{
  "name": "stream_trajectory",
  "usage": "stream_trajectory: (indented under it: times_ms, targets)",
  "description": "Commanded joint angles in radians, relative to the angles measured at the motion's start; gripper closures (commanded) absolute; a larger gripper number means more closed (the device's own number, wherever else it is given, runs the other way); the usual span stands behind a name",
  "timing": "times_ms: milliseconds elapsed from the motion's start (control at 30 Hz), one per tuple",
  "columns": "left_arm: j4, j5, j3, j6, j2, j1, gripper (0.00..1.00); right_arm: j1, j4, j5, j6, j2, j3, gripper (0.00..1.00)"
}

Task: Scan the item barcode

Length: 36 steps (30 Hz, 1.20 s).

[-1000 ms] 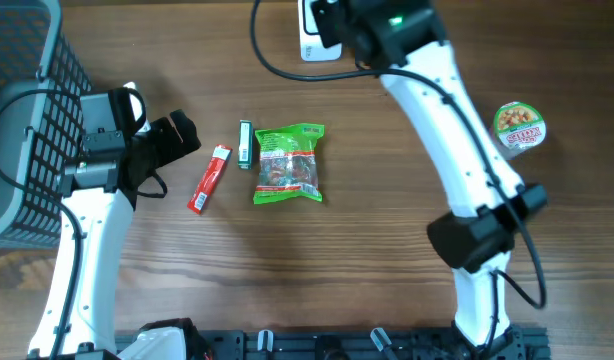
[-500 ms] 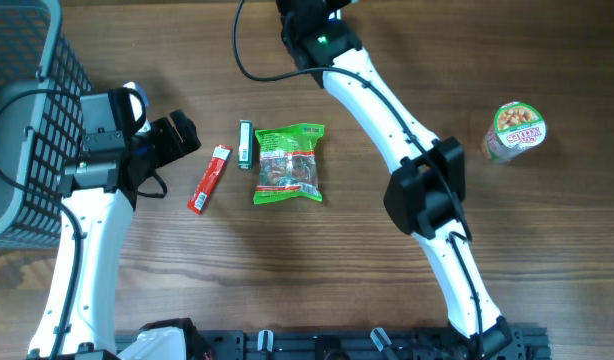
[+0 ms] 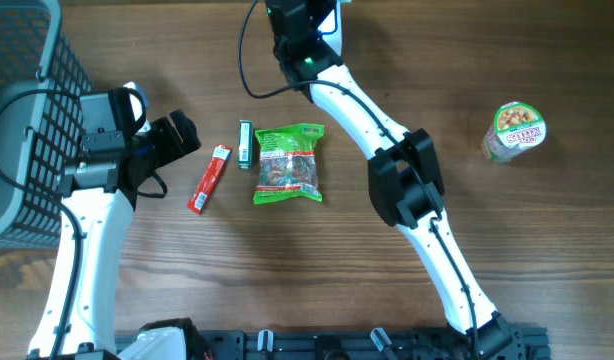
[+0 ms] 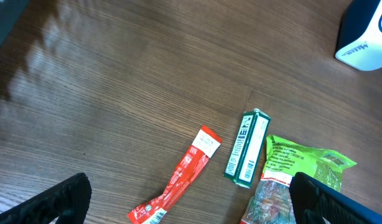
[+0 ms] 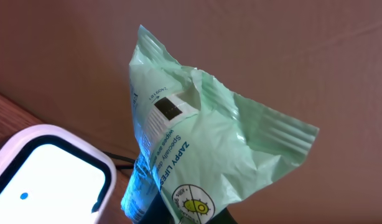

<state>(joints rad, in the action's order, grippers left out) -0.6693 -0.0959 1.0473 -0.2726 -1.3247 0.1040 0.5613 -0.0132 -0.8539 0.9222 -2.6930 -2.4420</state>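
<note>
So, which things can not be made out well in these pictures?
- Right claw: right wrist view, hidden behind the pale green plastic bag and cut by the bottom edge.
- Barcode on that bag: none visible; print too small.
- White scanner: cut by the frame edges; overhead, mostly under the right arm.
- Round can of nuts: overhead, label too small to read.
- Grey mesh basket: overhead, cut by the left edge.

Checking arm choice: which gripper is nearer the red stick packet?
Left. The left gripper sits beside the red stick packet; the right gripper holds a pale-green bag by the scanner, farther off.
</note>
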Motion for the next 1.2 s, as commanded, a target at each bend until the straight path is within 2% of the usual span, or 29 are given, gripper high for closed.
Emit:
stream_trajectory:
  times_ms: [0, 400, 600, 900, 1000, 1167]
  targets:
    - [0.003, -0.008, 0.011, 0.002, 0.002, -0.002, 0.0, 0.004, -0.024, -0.013, 0.02, -0.031, -0.005, 0.96]
    - [0.003, -0.008, 0.011, 0.002, 0.002, -0.002, 0.0, 0.039, -0.031, -0.033, -0.084, -0.088, -0.005, 0.96]
    - [0.003, -0.008, 0.011, 0.002, 0.002, -0.002, 0.0, 0.066, 0.024, -0.033, -0.12, -0.088, -0.005, 0.96]
    - [0.003, -0.008, 0.011, 0.002, 0.002, -0.002, 0.0, 0.069, 0.086, -0.034, -0.107, -0.088, -0.005, 0.96]
    - [0.003, -0.008, 0.011, 0.002, 0.002, -0.002, 0.0, 0.063, 0.011, -0.054, -0.019, -0.088, -0.005, 0.96]
    - [0.003, -0.008, 0.011, 0.002, 0.002, -0.002, 0.0, 0.059, -0.269, -0.116, 0.134, -0.088, -0.006, 0.96]
